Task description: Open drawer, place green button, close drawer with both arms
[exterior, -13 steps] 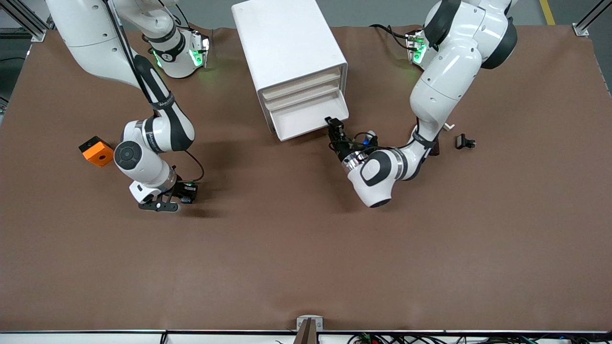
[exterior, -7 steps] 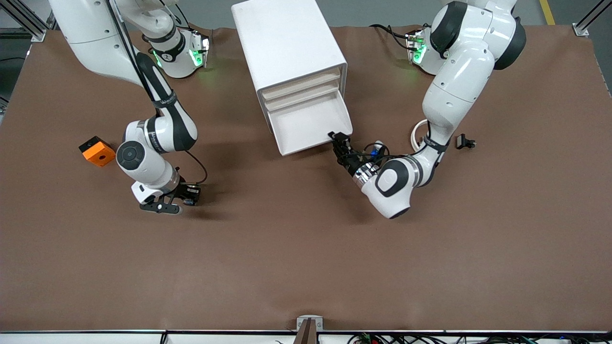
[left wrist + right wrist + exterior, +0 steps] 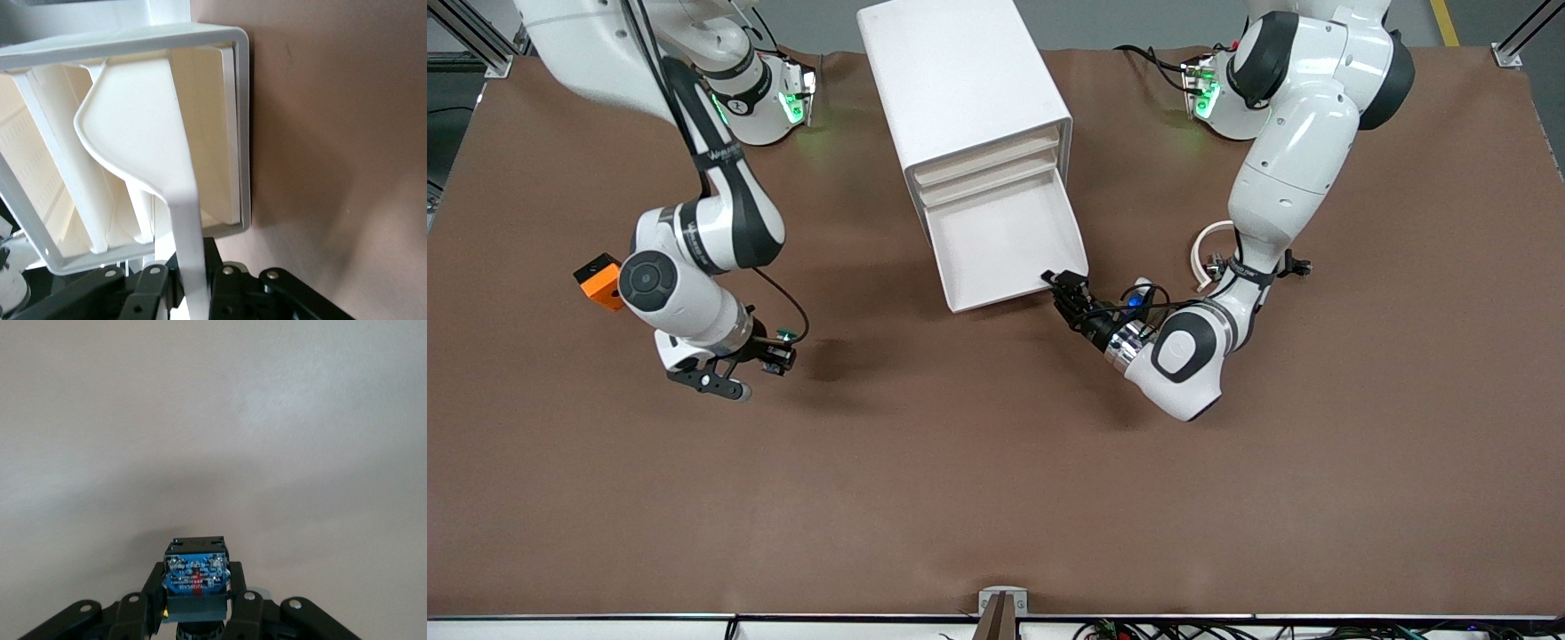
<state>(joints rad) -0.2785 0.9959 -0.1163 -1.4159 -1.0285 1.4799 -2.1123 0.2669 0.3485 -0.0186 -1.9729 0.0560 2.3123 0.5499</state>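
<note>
The white cabinet [image 3: 960, 80] stands mid-table at the robots' side. Its lowest drawer [image 3: 996, 240] is pulled well out, and its tray shows empty. My left gripper [image 3: 1069, 286] is shut on the drawer's front lip at the corner toward the left arm's end. In the left wrist view the white lip [image 3: 190, 233] runs between the fingers of this gripper [image 3: 197, 287]. My right gripper [image 3: 776, 353] is shut on the button [image 3: 781, 342] and holds it over bare table toward the right arm's end. The button's black body with a blue label [image 3: 195, 573] sits in this gripper [image 3: 195, 603].
An orange cube [image 3: 596, 277] lies by the right arm's elbow, partly hidden. A small black clip [image 3: 1296, 264] and a white ring piece [image 3: 1202, 247] lie toward the left arm's end, beside the left forearm. Brown mat [image 3: 996, 480] covers the table.
The left gripper has pulled the drawer farther out toward the front camera. The right gripper has risen a little off the mat with the button in it.
</note>
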